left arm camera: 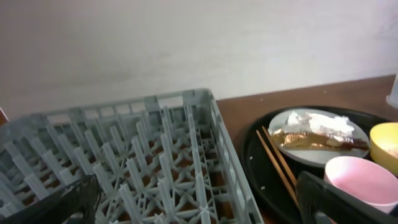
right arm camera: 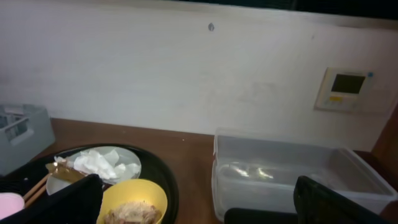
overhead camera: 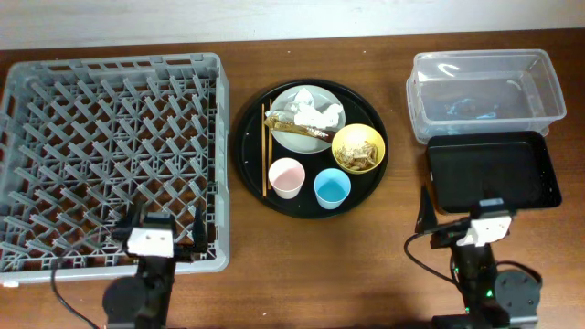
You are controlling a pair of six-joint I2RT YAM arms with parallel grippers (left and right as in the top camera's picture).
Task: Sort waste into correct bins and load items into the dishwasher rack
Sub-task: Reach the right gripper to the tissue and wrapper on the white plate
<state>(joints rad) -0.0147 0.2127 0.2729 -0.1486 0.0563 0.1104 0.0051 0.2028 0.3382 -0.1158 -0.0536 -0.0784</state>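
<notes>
The grey dishwasher rack (overhead camera: 110, 155) fills the left side. A round black tray (overhead camera: 251, 155) in the middle holds a pale grey plate (overhead camera: 315, 96) with a crumpled white napkin (overhead camera: 315, 114) and a gold-brown wrapper (overhead camera: 297, 129), brown chopsticks (overhead camera: 265, 146), a yellow bowl (overhead camera: 358, 146) of tan scraps, a pink cup (overhead camera: 286, 176) and a light blue cup (overhead camera: 332, 188). The clear tub (overhead camera: 484, 91) and black rectangular tray (overhead camera: 494, 171) stand at the right. My left gripper (overhead camera: 157, 228) is open over the rack's near edge. My right gripper (overhead camera: 457, 219) is open, near the black tray's front.
The pale wall runs along the table's back edge, with a small wall panel (right arm camera: 343, 87) in the right wrist view. Bare brown table lies between the round tray and the bins (overhead camera: 402, 210).
</notes>
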